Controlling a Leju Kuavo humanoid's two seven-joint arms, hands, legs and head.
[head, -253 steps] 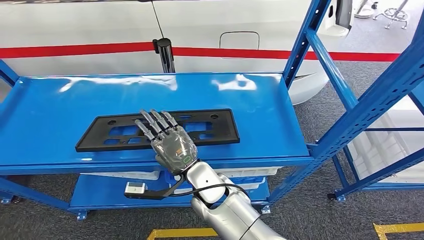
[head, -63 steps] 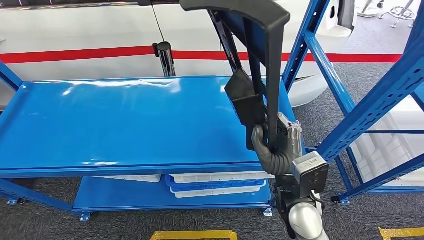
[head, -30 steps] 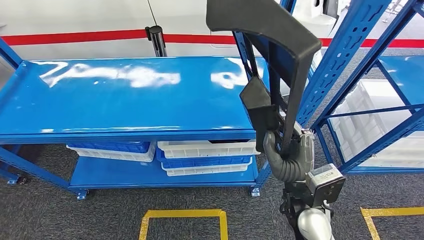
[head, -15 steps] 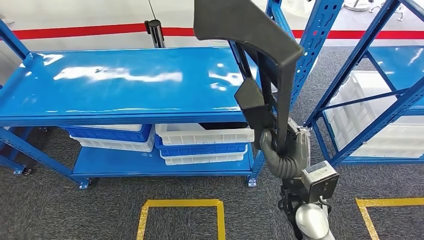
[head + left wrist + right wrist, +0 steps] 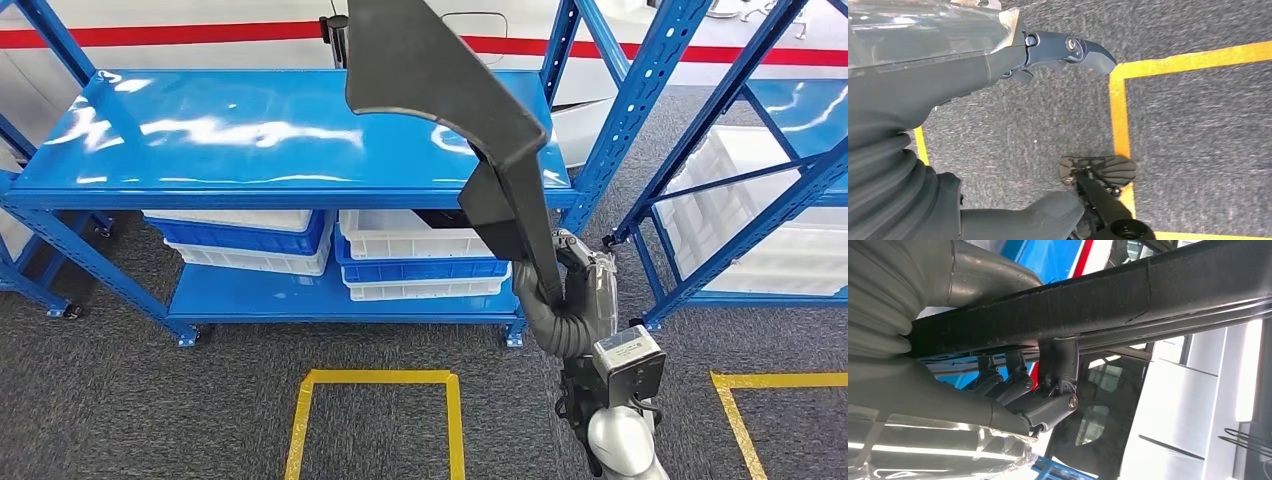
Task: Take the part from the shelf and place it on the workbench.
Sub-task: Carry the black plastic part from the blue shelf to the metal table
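The part (image 5: pixel 450 95) is a long black plastic panel with cut-outs. My right hand (image 5: pixel 572 300) grips its lower end and holds it upright in front of me, so its upper end rises across the blue shelf (image 5: pixel 250 130). In the right wrist view the dark fingers (image 5: pixel 1048 390) curl around the part's edge (image 5: pixel 1108 305). My left hand (image 5: pixel 973 70) hangs over the grey carpet with fingers apart and nothing in it.
The blue shelf's top board is bare; white and blue bins (image 5: pixel 420 250) sit on the level below. A second blue rack with white bins (image 5: pixel 760 220) stands at the right. Yellow floor lines (image 5: pixel 370 385) mark the grey carpet. A white vehicle body with a red stripe (image 5: pixel 180 32) lies behind.
The whole picture has shifted: the camera has drawn back from the shelf and more floor shows. The part, lifted off the shelf earlier, stays upright in my right hand.
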